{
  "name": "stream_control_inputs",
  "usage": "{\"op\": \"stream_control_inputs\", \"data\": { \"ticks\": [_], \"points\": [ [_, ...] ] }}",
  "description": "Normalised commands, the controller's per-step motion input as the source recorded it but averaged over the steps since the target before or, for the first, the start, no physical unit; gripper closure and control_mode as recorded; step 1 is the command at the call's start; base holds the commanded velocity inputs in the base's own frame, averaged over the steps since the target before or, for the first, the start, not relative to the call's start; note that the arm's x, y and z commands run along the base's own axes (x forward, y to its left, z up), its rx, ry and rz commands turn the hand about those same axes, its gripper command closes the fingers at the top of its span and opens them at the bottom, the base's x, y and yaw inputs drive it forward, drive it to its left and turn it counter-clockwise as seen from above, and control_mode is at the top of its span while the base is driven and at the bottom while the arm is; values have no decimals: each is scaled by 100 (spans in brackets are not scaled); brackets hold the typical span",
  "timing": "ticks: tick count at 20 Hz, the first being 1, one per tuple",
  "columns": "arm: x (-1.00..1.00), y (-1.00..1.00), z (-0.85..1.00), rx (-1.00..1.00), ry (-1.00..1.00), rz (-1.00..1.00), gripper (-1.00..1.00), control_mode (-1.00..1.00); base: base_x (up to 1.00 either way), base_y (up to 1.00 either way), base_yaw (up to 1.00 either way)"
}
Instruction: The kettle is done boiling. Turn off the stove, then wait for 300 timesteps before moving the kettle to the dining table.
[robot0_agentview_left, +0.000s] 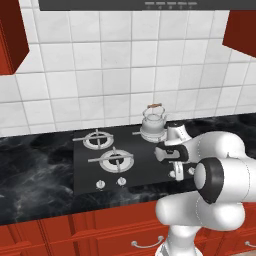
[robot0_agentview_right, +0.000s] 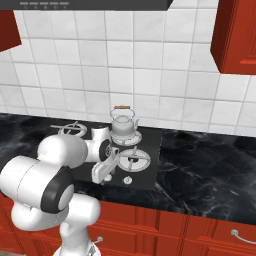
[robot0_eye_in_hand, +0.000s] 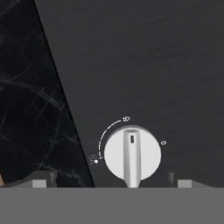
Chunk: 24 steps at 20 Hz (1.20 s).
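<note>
The kettle (robot0_agentview_left: 153, 125) — small, squat and silvery-grey, with a thin arched orange-brown handle and a lid knob — stands upright on a rear burner of the stove (robot0_agentview_left: 100, 165), close to the white tiled wall. The stove is a flat black glass cooktop set into dark marbled counter, with round silver-ringed burners and small white knobs along its front edge. One knob (robot0_eye_in_hand: 132, 154), seen close in the hand view, is round and white — its raised bar points toward the small marking above it.
</note>
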Motion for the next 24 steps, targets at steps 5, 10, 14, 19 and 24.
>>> {"op": "stream_control_inputs", "data": {
  "ticks": [5,10,14,19,24],
  "points": [
    [0,7,-4,0,0,0,-100,-100,0,0,0],
    [1,0,-14,0,0,0,-100,-100,0,0,0],
    [1,0,-11,0,0,0,-100,-100,0,0,0],
    [3,0,0,0,0,0,-100,-100,0,0,0],
    [0,1,-7,0,0,0,-100,-100,0,0,0]
  ]
}}
